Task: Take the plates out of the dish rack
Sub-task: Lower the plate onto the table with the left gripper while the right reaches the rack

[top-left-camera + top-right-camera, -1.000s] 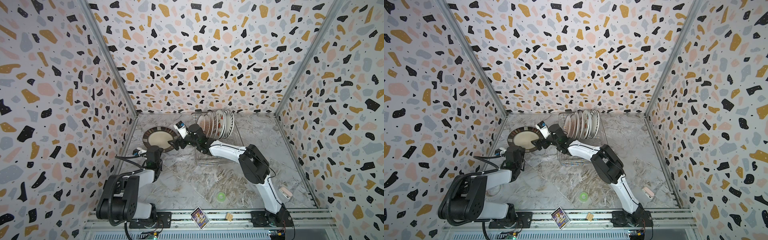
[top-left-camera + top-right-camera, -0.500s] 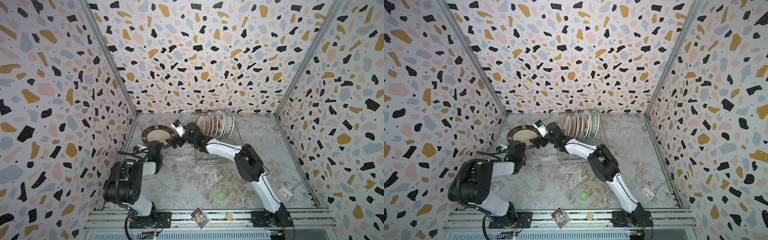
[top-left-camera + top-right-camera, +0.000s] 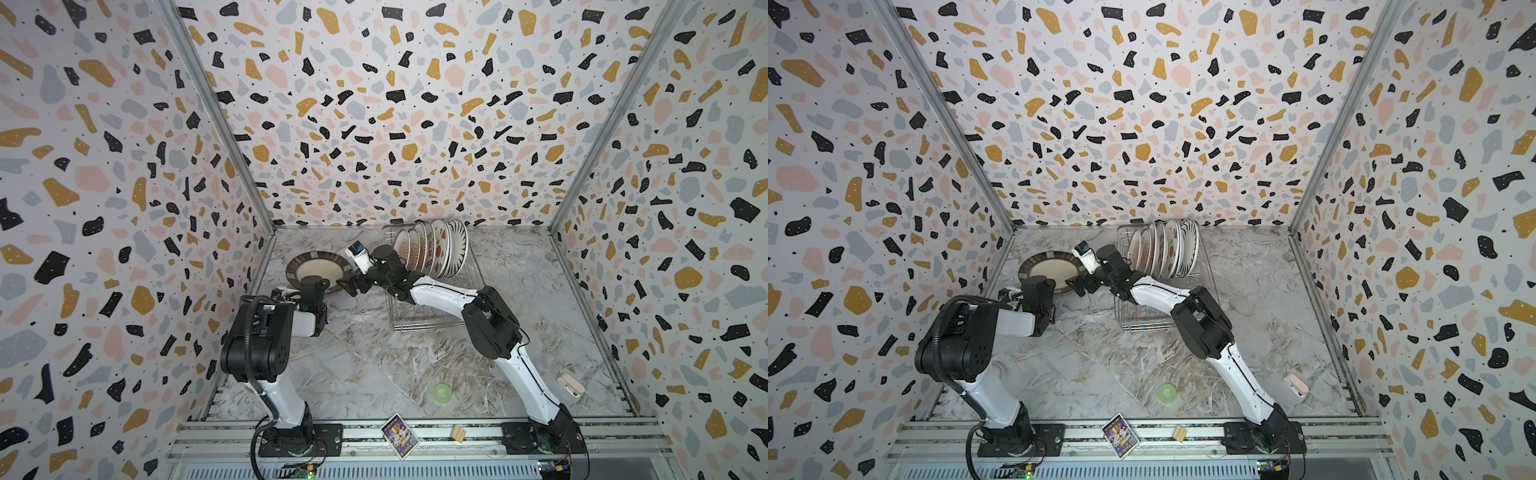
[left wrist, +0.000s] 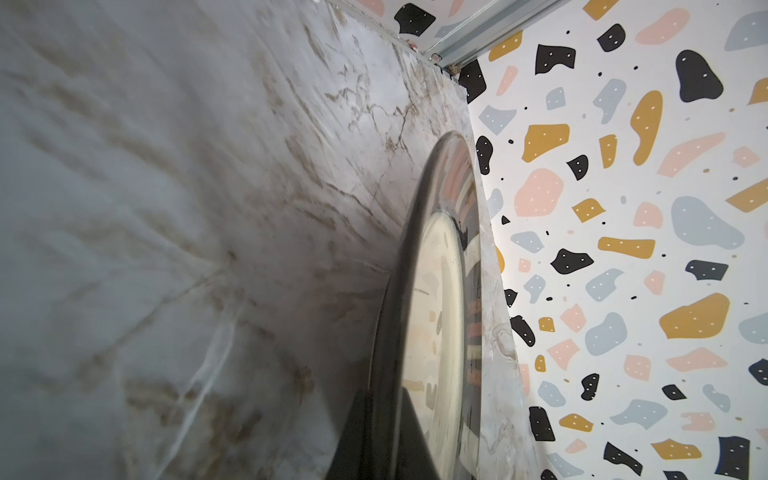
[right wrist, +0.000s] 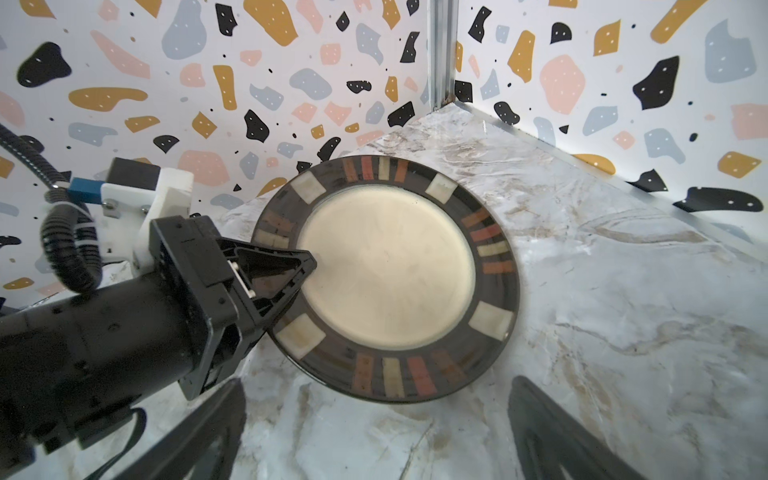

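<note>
Your left tool (image 5: 305, 266) clamped on dark-rimmed plate (image 5: 386, 270) rim; your right tool (image 3: 352, 286) jaws apart, just beside plate.

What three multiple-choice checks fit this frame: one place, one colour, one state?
1. Relative to the dish rack, the dark-rimmed plate is: A inside it; B to its left; C to its right.
2. The small ring near the front is: A red; B green; C blue.
3. The right pincer is: A open; B shut on the plate; C shut on the rack.
Answers: B, the plate is out of the rack, its rim gripped by the left pincer; B, it shows bright green; A, its jaws stand apart, empty.
</note>
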Tool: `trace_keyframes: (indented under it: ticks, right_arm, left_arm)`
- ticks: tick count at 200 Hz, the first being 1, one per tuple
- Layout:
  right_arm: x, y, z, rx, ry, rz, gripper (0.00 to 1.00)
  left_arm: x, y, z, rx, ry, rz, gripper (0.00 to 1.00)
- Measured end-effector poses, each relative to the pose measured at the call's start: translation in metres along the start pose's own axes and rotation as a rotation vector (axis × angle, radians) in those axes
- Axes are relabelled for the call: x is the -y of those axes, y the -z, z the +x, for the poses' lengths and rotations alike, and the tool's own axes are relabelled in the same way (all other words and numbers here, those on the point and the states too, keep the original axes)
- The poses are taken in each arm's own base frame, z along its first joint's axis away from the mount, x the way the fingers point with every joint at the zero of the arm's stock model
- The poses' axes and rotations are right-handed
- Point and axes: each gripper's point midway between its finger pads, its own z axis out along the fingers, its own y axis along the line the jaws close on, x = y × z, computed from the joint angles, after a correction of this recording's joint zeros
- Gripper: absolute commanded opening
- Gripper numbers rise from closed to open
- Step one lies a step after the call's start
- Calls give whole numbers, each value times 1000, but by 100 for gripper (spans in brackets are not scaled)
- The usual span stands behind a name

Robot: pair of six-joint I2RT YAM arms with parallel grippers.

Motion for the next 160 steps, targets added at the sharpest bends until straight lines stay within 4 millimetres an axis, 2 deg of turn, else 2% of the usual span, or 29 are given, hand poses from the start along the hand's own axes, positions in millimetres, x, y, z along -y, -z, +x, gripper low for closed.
trace_keyframes:
  ticks: [24, 45, 70, 87, 100, 113, 149, 160]
  right_arm:
    - [1, 0, 2, 2, 0, 4, 99]
    - [2, 0, 5, -5, -2, 8, 99]
    - [5, 0, 7, 6, -7, 28, 100]
    - [7, 4, 16, 7, -16, 41, 100]
    - [5, 5, 21, 5, -21, 40, 100]
    - [2, 5, 25, 0, -23, 41, 100]
    - [2, 7, 16, 24, -28, 47, 100]
    - [2, 7, 14, 28, -28, 46, 100]
  left_arm:
    - [-1, -5, 1, -1, 31, 3, 0]
    - [1, -10, 2, 0, 45, 4, 8]
    - [1, -16, 5, -2, 81, 8, 8]
    - [2, -23, 8, -8, 102, 14, 9]
    - [5, -28, 10, -8, 112, 19, 21]
    - [7, -30, 10, -6, 123, 28, 22]
    - [8, -31, 10, -5, 142, 34, 24]
    - [8, -31, 10, -4, 145, 34, 27]
